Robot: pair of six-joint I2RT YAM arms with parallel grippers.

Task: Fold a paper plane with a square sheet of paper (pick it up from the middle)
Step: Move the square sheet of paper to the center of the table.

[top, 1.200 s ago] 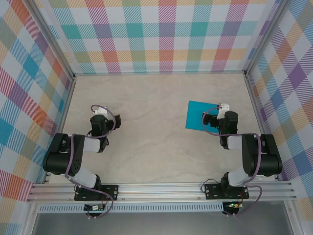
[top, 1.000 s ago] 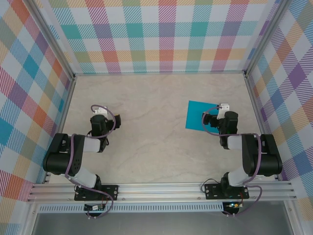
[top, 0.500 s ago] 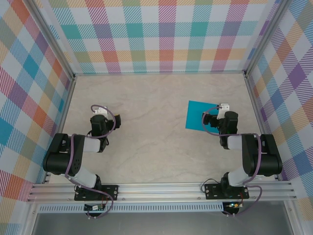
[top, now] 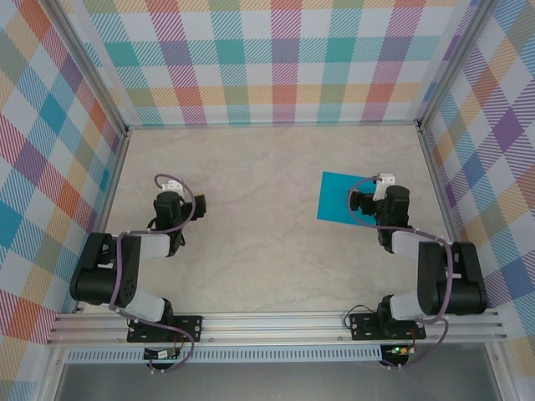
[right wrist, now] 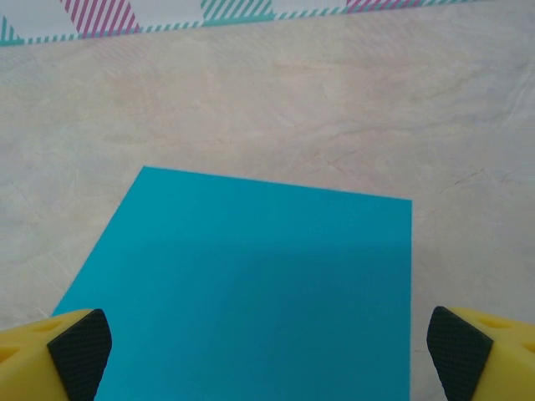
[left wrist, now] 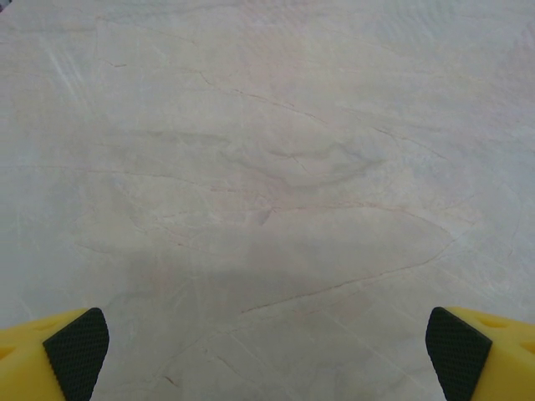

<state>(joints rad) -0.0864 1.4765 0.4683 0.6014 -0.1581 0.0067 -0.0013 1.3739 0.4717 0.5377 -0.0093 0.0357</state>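
Observation:
The square sheet of paper (top: 337,197) is teal-blue and lies flat and uncreased on the right half of the table. The paper plane is out of view. My right gripper (top: 368,203) hangs over the sheet's right part. In the right wrist view the sheet (right wrist: 251,284) spreads between the yellow fingers, whose black pads (right wrist: 79,351) stand far apart. The right gripper (right wrist: 267,359) is open and holds nothing. My left gripper (top: 170,205) hovers over bare table at the left. It is open (left wrist: 267,359) too, with only the tabletop between its pads (left wrist: 77,355).
The marbled beige tabletop (top: 259,209) is fenced by plaid walls (top: 276,67) at the back and on both sides. An aluminium rail (top: 276,326) runs along the near edge with both arm bases on it.
Both arms have shifted slightly, their elbows drawing back toward the near edge. The sheet has not moved and both grippers have stayed open.

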